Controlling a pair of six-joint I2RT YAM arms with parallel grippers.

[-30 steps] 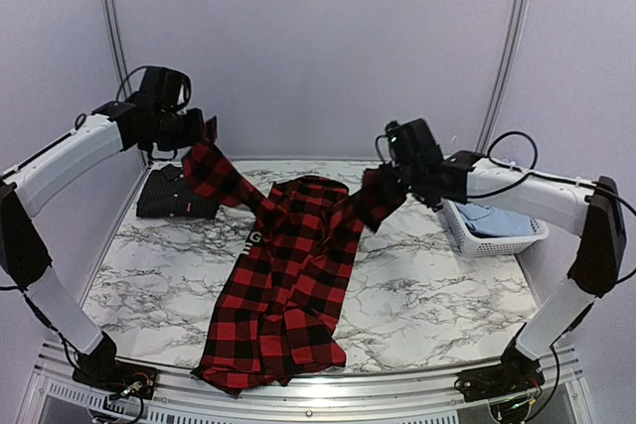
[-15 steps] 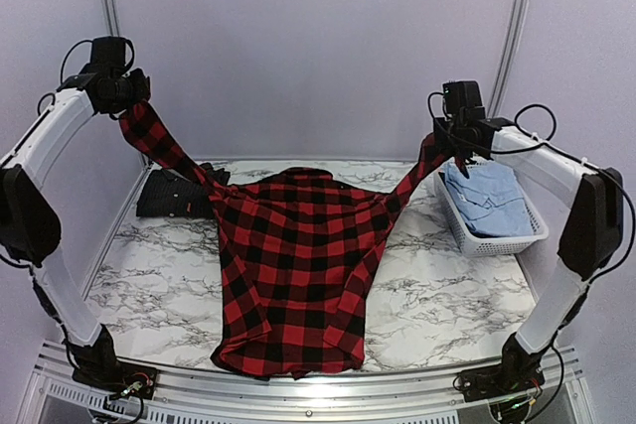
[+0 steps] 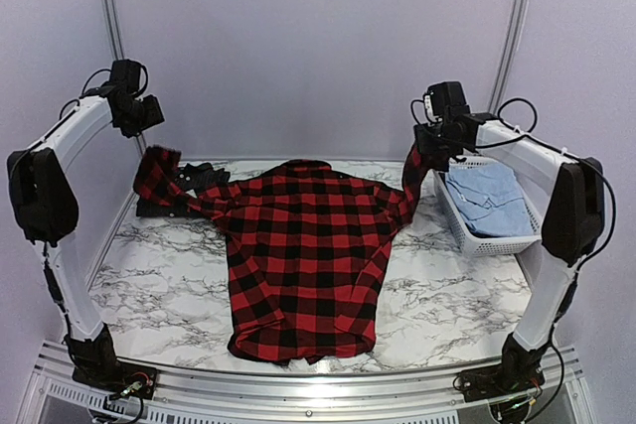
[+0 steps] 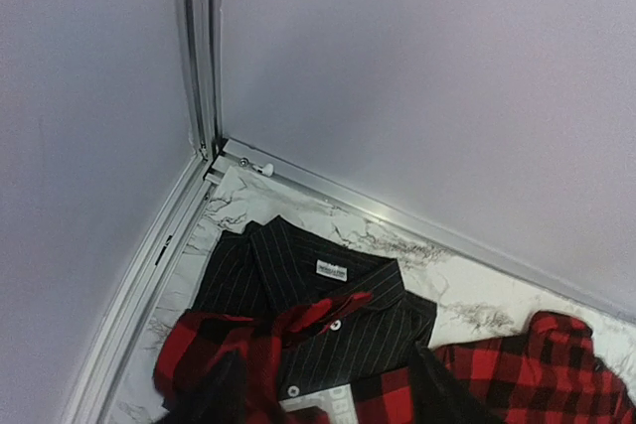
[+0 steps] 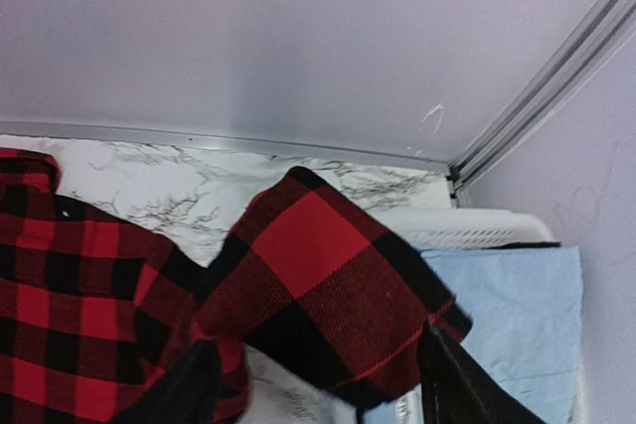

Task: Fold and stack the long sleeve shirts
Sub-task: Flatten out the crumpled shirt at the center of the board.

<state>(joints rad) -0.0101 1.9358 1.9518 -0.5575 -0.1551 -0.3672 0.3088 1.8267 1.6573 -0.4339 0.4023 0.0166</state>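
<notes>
The red-and-black plaid shirt (image 3: 303, 245) lies spread flat on the marble table, collar toward the back wall. Its left sleeve (image 3: 159, 174) has dropped across the dark pinstriped shirt (image 4: 298, 285), which lies folded in the back left corner (image 3: 164, 204). My left gripper (image 3: 139, 114) hangs high above that corner, open and empty, fingers (image 4: 228, 388) apart. My right gripper (image 3: 437, 134) is open too. The right sleeve's cuff (image 5: 338, 275) droops loose between its spread fingers (image 5: 457, 384) and rises toward them in the top view (image 3: 410, 181).
A white slotted basket (image 3: 497, 240) stands at the back right and holds a light blue garment (image 3: 487, 196); its rim (image 5: 467, 225) is just beyond the right sleeve. Enclosure walls and corner posts stand close behind both grippers.
Both grippers have opened. The plaid shirt, held stretched by its sleeves before, has settled flat on the table. Its left sleeve fell onto the dark shirt, and the left arm came down a little.
</notes>
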